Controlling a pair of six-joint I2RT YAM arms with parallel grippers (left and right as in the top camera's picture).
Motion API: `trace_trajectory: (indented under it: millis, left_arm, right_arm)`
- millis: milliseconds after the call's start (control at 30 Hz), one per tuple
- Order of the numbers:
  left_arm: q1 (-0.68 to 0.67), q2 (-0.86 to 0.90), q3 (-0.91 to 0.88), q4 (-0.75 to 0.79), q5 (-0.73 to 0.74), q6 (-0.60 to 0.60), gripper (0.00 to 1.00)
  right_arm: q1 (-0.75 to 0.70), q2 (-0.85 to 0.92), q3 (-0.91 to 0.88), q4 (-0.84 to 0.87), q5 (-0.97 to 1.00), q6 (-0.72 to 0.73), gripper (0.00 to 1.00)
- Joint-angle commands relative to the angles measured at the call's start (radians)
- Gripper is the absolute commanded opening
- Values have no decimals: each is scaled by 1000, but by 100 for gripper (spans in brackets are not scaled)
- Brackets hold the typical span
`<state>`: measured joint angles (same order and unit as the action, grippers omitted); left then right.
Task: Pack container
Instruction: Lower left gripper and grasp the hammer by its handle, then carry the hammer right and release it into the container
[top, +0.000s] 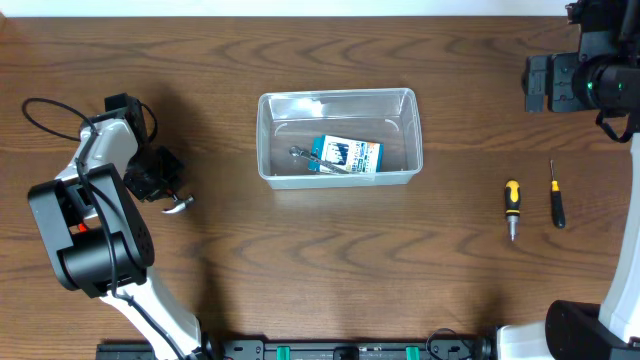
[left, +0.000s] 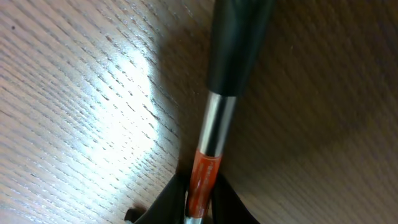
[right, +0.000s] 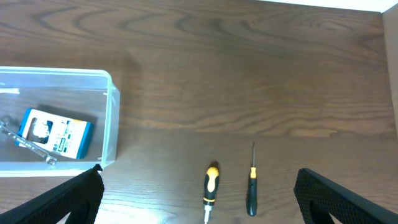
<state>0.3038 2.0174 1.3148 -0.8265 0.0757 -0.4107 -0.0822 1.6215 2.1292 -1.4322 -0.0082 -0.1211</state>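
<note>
The clear plastic container (top: 268, 140) stands mid-table and holds a small blue-and-white box (top: 348, 155) and a metal wrench (top: 305, 157). It also shows at the left of the right wrist view (right: 111, 118). My left gripper (top: 163, 188) is low over the table at the far left. It is shut on a tool with a black handle, a silver collar and an orange section (left: 214, 93); the jaws (left: 202, 196) clamp the orange part. My right gripper (right: 198, 171) is open and empty, held high over two screwdrivers.
A yellow-and-black screwdriver (top: 512, 203) and a thin black screwdriver (top: 556, 197) lie side by side on the right of the wooden table. Both show in the right wrist view (right: 211, 185) (right: 252, 186). The right arm's body (top: 580, 80) sits at the far right corner.
</note>
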Motion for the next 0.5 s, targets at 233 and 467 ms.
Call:
trace_trajectory:
  millis: [233,467]
  left_arm:
    - [-1,54,-50,2,-8,7,6]
    - [-7,-58,44,-82,52,153,6]
  right_arm:
    - [-4,0,-4,-1,-7,-14,99]
    - [-4,0,-4,-2,-7,-14,99]
